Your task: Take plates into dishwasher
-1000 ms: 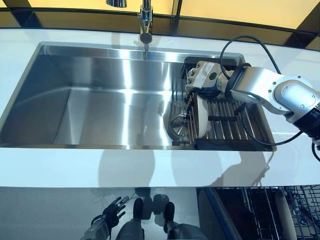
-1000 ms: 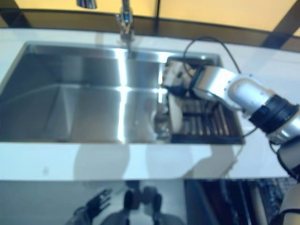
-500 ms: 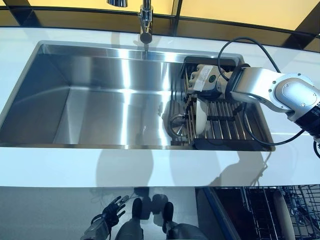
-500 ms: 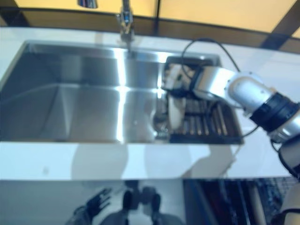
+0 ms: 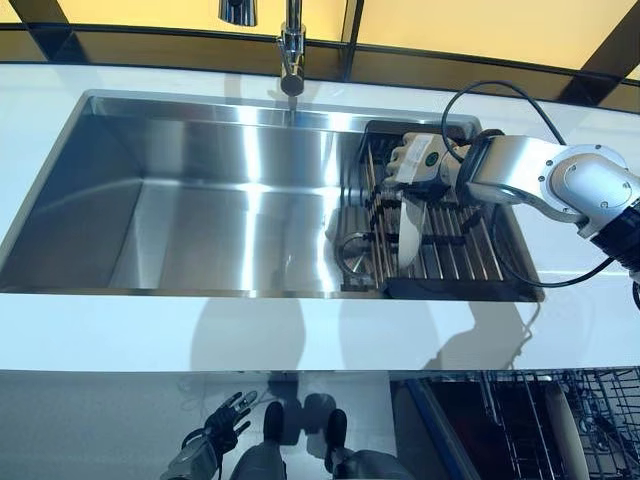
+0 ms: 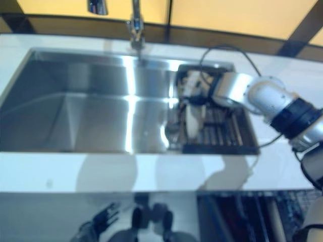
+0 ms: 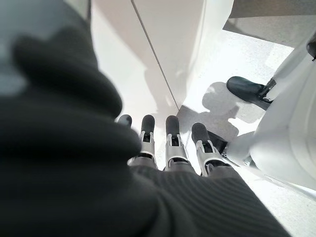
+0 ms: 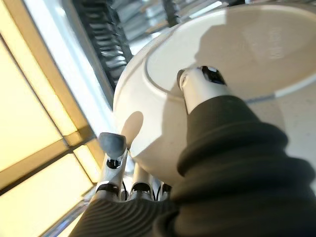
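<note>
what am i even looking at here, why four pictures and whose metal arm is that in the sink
It is a two-armed humanoid robot clearing dishes. The two wide pictures come from cameras in its head, looking down at a steel sink set in a white counter, with a tap at the back. The other two pictures come from cameras on its wrists, very close to each hand.

At the sink's right end sits a dark rack with a pale plate standing on edge in it. The right hand reaches in and grips that plate: the right wrist view shows the thumb pressed on the plate's face and fingers behind its rim.

The left hand hangs low in front of the counter, fingers relaxed and holding nothing. At lower right you can see the wire racks of an open dishwasher, where the plate should go.
</note>
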Tool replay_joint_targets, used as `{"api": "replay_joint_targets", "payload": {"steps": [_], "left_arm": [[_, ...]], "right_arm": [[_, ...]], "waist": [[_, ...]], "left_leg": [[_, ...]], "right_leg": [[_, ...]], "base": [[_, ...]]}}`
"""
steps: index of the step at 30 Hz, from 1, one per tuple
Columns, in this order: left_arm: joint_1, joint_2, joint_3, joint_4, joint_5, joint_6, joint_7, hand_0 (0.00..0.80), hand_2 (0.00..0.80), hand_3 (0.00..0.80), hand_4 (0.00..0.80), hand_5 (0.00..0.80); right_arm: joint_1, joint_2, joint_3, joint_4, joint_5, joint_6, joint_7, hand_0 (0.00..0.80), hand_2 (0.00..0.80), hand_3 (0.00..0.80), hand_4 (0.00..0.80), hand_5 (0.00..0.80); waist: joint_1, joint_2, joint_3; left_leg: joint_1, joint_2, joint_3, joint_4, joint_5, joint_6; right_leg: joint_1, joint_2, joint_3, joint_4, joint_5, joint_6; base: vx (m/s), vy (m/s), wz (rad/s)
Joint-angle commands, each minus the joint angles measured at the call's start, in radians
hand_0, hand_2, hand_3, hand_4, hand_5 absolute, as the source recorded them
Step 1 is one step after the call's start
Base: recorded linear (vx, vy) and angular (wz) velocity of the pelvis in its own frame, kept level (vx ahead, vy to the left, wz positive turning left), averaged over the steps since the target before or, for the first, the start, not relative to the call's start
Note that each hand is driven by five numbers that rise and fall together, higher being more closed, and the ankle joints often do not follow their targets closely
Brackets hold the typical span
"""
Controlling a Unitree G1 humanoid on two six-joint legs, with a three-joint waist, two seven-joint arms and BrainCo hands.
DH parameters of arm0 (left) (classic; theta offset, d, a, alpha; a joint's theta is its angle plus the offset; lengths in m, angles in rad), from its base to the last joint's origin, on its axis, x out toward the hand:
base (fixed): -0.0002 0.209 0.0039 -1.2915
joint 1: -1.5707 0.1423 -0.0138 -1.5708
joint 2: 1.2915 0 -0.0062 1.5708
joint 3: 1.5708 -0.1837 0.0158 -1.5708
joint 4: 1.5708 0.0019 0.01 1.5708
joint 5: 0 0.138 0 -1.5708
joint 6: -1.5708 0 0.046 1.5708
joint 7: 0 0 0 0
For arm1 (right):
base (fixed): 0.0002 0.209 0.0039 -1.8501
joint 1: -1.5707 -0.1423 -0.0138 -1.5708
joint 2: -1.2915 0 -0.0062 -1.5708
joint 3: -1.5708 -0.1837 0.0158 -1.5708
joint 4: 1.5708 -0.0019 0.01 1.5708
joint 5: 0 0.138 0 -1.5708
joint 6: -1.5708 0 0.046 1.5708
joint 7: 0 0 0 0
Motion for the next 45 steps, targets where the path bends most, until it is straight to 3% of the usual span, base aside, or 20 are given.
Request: {"api": "replay_joint_targets", "payload": {"steps": [1,12,14,19,24,34,45], "left_arm": [[-0.005,0.003,0.001,0.027,0.007,-0.017,-0.005,0.000,0.000,0.000,0.000,0.000],[0.012,-0.008,0.006,0.032,0.017,0.001,0.002,0.000,0.000,0.000,0.000,0.000],[0.018,-0.005,0.007,0.036,0.024,0.015,0.001,0.000,0.000,0.000,0.000,0.000],[0.028,-0.003,-0.005,0.041,0.037,0.034,-0.001,0.000,0.000,0.000,0.000,0.000],[0.041,0.006,-0.032,0.039,0.039,0.048,-0.004,0.000,0.000,0.000,0.000,0.000],[0.085,0.032,-0.045,0.030,0.044,0.048,-0.037,0.000,0.000,0.000,0.000,0.000],[0.107,0.045,-0.041,0.031,0.050,0.040,-0.060,0.000,0.000,0.000,0.000,0.000]], "right_arm": [[-0.096,-0.053,0.042,0.063,-0.039,0.057,-0.071,0.800,0.800,0.800,0.800,0.800],[-0.145,-0.070,0.030,0.152,-0.046,0.144,-0.165,0.800,0.800,0.800,0.800,0.800],[-0.149,-0.089,0.015,0.187,0.034,0.228,-0.178,0.800,0.800,0.800,0.800,0.800],[-0.121,-0.122,-0.028,0.255,0.193,0.365,-0.229,0.800,0.800,0.800,0.800,0.800],[-0.110,-0.179,-0.048,0.340,0.363,0.456,-0.291,0.800,0.800,0.800,0.800,0.800],[-0.028,-0.319,-0.138,0.506,0.579,0.526,-0.344,0.800,0.800,0.800,0.800,0.800],[0.209,-0.440,-0.350,0.622,0.655,0.512,-0.374,0.800,0.800,0.800,0.800,0.800]], "waist": [[0.016,-0.038,-0.084],[0.002,-0.040,-0.142],[-0.005,-0.040,-0.164],[-0.015,-0.040,-0.188],[-0.027,-0.038,-0.200],[-0.052,-0.029,-0.199],[-0.091,-0.020,-0.189]], "left_leg": [[0.023,0.014,0.041,-0.003,-0.020,-0.036],[0.073,0.010,0.046,-0.003,-0.044,-0.028],[0.089,0.009,0.049,-0.003,-0.053,-0.026],[0.111,0.011,0.054,-0.003,-0.065,-0.023],[0.125,0.013,0.060,-0.003,-0.076,-0.020],[0.140,0.020,0.077,-0.003,-0.085,-0.018],[0.143,0.028,0.107,-0.003,-0.084,-0.018]], "right_leg": [[0.007,-0.043,0.020,-0.002,0.036,0.079],[0.048,-0.032,0.041,-0.002,0.020,0.075],[0.060,-0.028,0.054,-0.002,0.016,0.077],[0.073,-0.023,0.072,-0.002,0.013,0.078],[0.076,-0.017,0.093,-0.002,0.012,0.081],[0.077,-0.009,0.125,-0.002,0.015,0.084],[0.062,0.000,0.155,-0.002,0.026,0.090]], "base": [[0.021,0.014,-0.03],[0.042,0.015,-0.07],[0.090,0.021,-0.10],[0.088,0.006,-0.09],[0.059,-0.007,-0.15],[0.030,-0.002,-0.12],[0.006,-0.005,-0.10]]}}
